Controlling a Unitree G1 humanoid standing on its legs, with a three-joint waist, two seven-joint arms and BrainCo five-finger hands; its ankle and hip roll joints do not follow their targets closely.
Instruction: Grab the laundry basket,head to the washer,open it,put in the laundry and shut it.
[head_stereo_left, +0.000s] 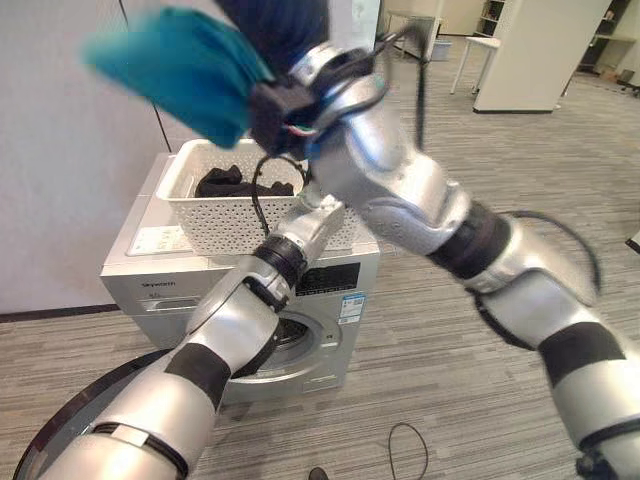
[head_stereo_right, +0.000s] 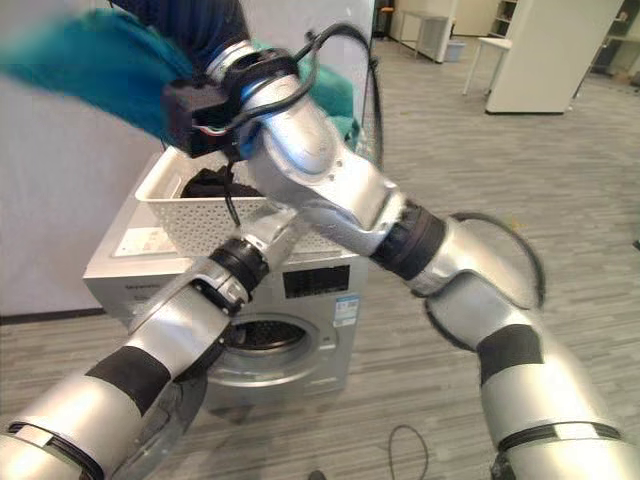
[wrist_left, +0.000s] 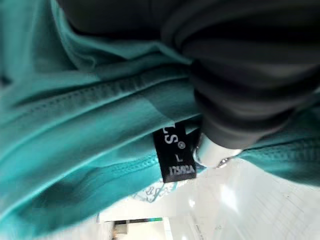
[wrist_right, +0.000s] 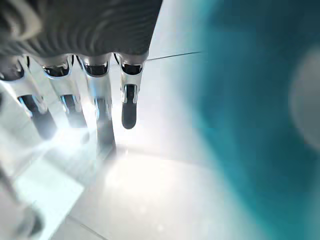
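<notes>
Teal garment (head_stereo_left: 175, 65) is aloft at the upper left of the head views, well above and slightly left of the laundry basket (head_stereo_left: 235, 215). It spreads out sideways from the raised right wrist rather than hanging straight down.

Right hand (wrist_right: 90, 95): in its wrist view the fingers run straight and side by side, not curled, with the teal cloth lying beside them. I cannot tell whether the thumb pins the cloth or the garment is merely draped over the hand.

Left hand (wrist_left: 235, 95): in its wrist view only the dark cover shows, pressed against folds of teal cloth; its fingers are hidden, so its state cannot be told. The left forearm reaches up along the basket's front wall.

The basket sits on top of the washer (head_stereo_left: 330, 290), with dark clothing (head_stereo_left: 228, 182) inside it. The washer door (head_stereo_left: 60, 430) is swung open at the lower left, and the drum opening (head_stereo_right: 262, 335) lies directly below the basket.

Key relation: the drum opening lies far below the garment and a little to its right. In my judgement the left arm is the one carrying the cloth, so it must come down past the basket front to the opening.
</notes>
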